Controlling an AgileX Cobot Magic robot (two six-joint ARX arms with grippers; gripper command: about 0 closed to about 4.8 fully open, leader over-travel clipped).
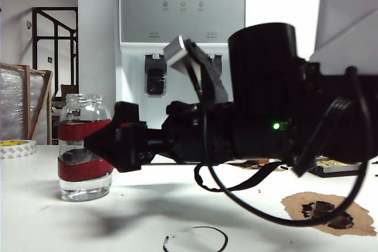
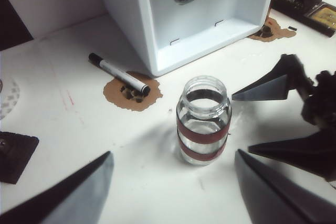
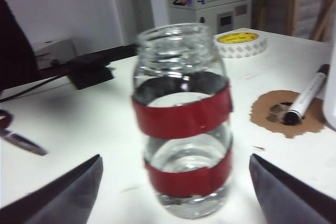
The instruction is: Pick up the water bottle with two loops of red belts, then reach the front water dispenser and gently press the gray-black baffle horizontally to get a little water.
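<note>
Item: water bottle [image 1: 85, 149], clear glass, wide threaded neck, open mouth, two red bands round the body; stands upright on the white tabletop [image 1: 53, 216], in front of the water dispenser [image 1: 182, 22] and apart from it. Contents: a little clear liquid in the bottom, as far as the glass lets one tell. Handling, judged: rigid and breakable, fairly light, smooth glass likely slippery; the taped bands should give better purchase, so the body at or between the bands looks the place to take hold, upright to keep the liquid in. Right gripper [image 3: 176, 192]: level at the bottle's banded body, jaws spread wide just short of it, not touching. Left gripper [image 2: 173, 192]: above and short of the bottle, jaws likewise spread, holding nothing. Other articles: marker pen [image 2: 118, 74] lying over a brown patch beside the dispenser base; roll of tape [image 3: 240, 43] farther off. Obscured: the right arm blocks part of the dispenser bay in the exterior view, though the gray-black baffle can be made out above it; the lower jaw parts are cut off in both wrist views.
</note>
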